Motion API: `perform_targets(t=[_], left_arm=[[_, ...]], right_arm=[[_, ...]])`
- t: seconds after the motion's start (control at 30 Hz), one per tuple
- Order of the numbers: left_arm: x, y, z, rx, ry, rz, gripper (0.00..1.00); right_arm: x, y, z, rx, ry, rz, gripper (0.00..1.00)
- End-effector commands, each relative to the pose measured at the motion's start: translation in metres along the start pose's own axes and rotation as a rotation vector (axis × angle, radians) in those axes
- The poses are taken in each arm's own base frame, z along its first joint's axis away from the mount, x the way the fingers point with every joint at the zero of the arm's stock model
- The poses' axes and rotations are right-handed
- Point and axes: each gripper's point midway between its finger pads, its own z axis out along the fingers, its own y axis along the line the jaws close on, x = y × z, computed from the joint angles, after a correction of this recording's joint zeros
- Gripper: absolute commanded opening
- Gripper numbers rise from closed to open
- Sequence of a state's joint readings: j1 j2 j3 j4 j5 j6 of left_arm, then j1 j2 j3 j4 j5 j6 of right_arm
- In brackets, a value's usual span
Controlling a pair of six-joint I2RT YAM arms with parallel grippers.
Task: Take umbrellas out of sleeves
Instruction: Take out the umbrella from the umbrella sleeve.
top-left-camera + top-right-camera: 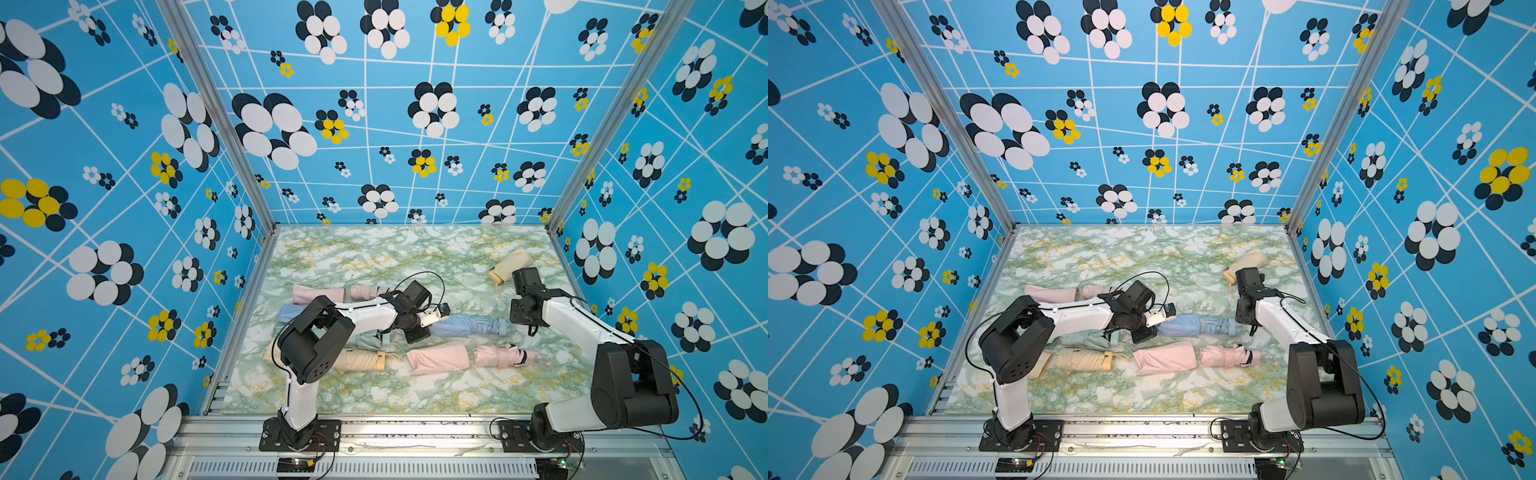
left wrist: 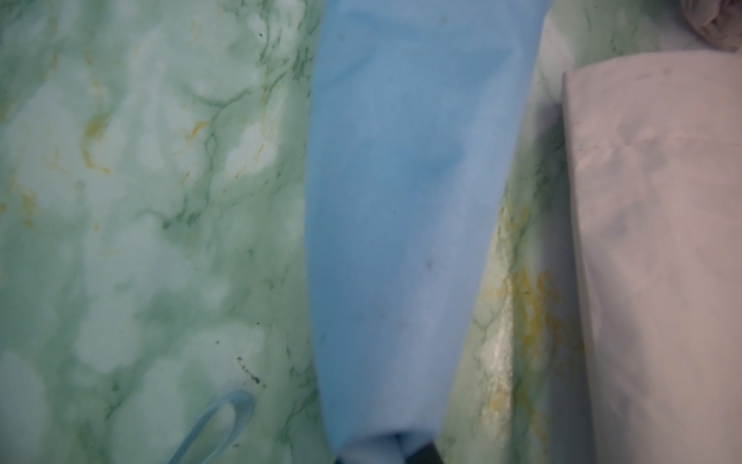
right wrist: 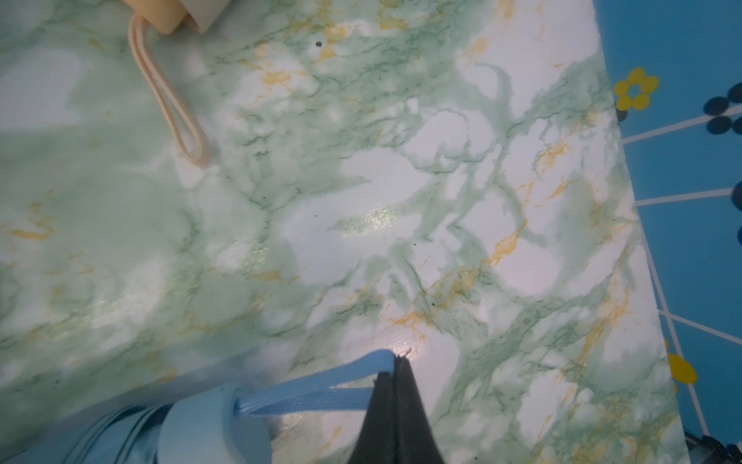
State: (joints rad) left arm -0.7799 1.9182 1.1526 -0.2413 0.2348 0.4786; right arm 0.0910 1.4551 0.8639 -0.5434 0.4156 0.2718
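A: Two grips holding now: squeezing the end of the blue sleeve [image 2: 401, 201] away from the handle with the left gripper [image 1: 427, 332], jaws shut on the cloth, and pinching the wrist cord [image 3: 321, 395] of the blue umbrella [image 1: 490, 326] with the right gripper [image 3: 395, 373], jaws shut on the loop.

B: Lying where, and pointing which way?

A: Lying in the middle of the table [image 1: 374, 257], between the two arms, partly out of the sleeve. Running crosswise with the long axis, from arm to arm, and pointing the handle [image 3: 213, 426] toward the right arm.

B: Risking what from here?

A: Probably slipping the thin cord out of the fingertips, being pinched only at the very tip. Perhaps also dragging sleeve and umbrella together, losing the cloth on the left side. Maybe bumping the pink sleeve [image 2: 662, 261] lying just beside.
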Motion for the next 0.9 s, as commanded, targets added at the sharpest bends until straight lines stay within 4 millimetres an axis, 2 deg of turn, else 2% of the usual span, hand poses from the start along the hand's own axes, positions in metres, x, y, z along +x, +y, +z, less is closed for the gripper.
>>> perform_targets(t=[0.0,0.5,0.8,0.87], left_arm=[[0.025,-0.013,-0.003,0.026,0.087,-0.03,0.0],[0.026,-0.018,-0.005,0.026,0.089,-0.035,0.0],[0.026,-0.019,-0.005,0.028,0.09,-0.035,0.0],[0.025,-0.019,-0.005,0.028,0.088,-0.034,0.05]], right_arm=[[-0.005,-0.014,-0.007,0.056,-0.021,0.003,0.0],[-0.012,-0.041,-0.016,0.19,-0.078,0.009,0.0],[-0.019,-0.041,-0.013,0.208,-0.085,0.014,0.0],[-0.02,-0.039,-0.012,0.208,-0.082,0.013,0.0]])
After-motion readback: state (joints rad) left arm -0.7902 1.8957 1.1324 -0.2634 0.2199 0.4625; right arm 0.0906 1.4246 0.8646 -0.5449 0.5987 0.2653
